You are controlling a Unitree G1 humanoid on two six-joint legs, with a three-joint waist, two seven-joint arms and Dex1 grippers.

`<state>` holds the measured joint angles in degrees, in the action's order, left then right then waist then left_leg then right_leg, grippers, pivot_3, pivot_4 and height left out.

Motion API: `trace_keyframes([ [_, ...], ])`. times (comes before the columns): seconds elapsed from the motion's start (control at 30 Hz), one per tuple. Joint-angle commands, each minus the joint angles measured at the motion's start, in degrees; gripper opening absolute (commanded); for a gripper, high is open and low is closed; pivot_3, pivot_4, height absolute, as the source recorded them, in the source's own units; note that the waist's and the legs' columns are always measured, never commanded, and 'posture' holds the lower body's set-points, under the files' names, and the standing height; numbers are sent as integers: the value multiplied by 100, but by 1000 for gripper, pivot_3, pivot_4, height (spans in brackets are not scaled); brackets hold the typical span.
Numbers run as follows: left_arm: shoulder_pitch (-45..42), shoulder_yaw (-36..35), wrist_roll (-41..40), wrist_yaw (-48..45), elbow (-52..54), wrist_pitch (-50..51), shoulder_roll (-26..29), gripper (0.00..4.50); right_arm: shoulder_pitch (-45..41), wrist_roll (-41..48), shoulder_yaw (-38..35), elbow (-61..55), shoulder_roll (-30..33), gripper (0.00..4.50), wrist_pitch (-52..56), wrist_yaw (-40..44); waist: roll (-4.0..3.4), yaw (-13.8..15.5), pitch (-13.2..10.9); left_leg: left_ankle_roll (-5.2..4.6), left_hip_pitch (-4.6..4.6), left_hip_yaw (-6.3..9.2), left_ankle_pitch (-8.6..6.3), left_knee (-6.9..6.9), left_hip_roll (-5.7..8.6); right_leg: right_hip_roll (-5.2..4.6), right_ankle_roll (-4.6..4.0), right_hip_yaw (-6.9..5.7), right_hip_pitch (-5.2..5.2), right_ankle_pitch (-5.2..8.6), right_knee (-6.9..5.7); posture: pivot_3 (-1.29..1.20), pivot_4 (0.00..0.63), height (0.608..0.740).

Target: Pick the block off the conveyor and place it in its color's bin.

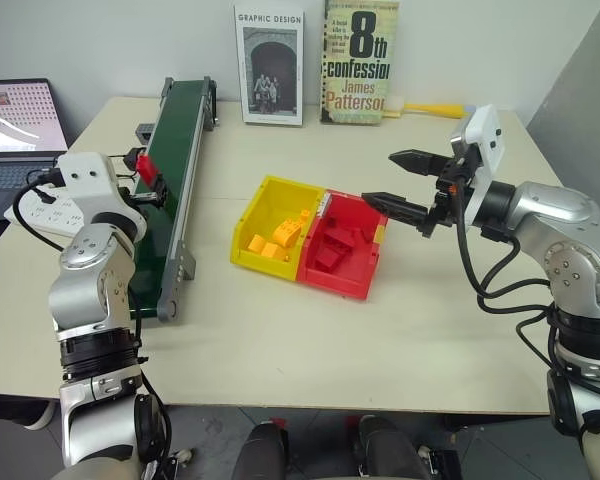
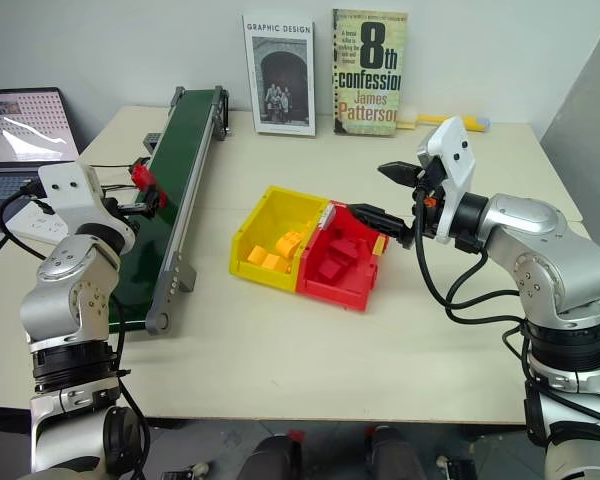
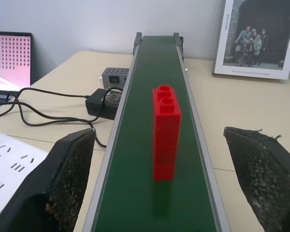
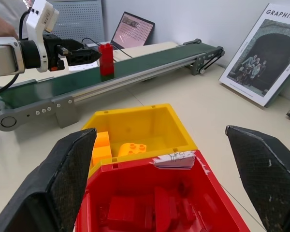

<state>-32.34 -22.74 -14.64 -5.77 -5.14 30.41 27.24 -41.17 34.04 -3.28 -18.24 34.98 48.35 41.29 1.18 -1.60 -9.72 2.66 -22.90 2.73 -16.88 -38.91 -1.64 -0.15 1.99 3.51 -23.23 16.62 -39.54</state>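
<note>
Where the desk [image 1: 310, 370] runs out at its left edge, a laptop [image 1: 20, 130] sits open, with a white power strip [image 1: 55, 215] and black cables just beside it. Next comes the left claw [image 3: 159, 193], its two fingers [image 3: 63, 179] spread wide on either side of the conveyor [image 1: 175, 200], holding nothing. The block [image 3: 165, 130] stands upright on the green belt, ahead of that claw and between the lines of its fingers, touching neither; seen from the head, it sits near the middle of the belt's length. The conveyor itself runs from the desk's far edge toward the near edge, along the left part of the desk. A small grey box [image 3: 115, 76] lies beside the belt toward the far left corner. Near the desk's middle rests the yellow bin [image 1: 275, 225] with orange blocks [image 1: 280, 240] inside, joined on its right to the bin [image 1: 345, 250], which holds darker red pieces [image 4: 150, 210]. Two books [image 1: 270, 65] lean against the wall at the far edge. The right claw [image 1: 405, 185] hangs above the red bin's right side, fingers wide apart and empty.
</note>
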Motion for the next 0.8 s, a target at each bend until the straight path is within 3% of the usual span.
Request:
trace_keyframes([
  [0.03, -163, -179, -322, -81, 86, 168, -15, 4017, -87, 116, -180, -193, 88, 4500, -17, -14, 0, 0, 0, 0, 0, 0, 0, 0, 0, 0, 0, 0, 0, 0, 0, 0, 150, 740],
  [0.1, -179, -226, -395, -4, 49, 319, -19, 3441, -111, 126, -172, -167, 105, 4500, -33, -19, 0, -1, 0, 0, 0, 0, 0, 0, 0, 0, 0, 0, 0, 0, 0, 0, 150, 740],
  [0.6, -19, -332, -639, 187, 532, 778, -58, 557, -182, 107, -134, -6, 167, 4500, -146, 26, 0, -2, 0, 0, 0, 0, 0, 0, 0, 0, 0, 0, 0, 0, 1, 0, 150, 740],
  [0.8, -219, -71, -685, -70, 723, 1010, 99, 565, -153, 111, -170, -24, 210, 4500, -136, 14, 0, -2, 0, 0, 0, 0, 0, 0, 0, 0, 0, 0, 0, 0, 1, 0, 150, 740],
])
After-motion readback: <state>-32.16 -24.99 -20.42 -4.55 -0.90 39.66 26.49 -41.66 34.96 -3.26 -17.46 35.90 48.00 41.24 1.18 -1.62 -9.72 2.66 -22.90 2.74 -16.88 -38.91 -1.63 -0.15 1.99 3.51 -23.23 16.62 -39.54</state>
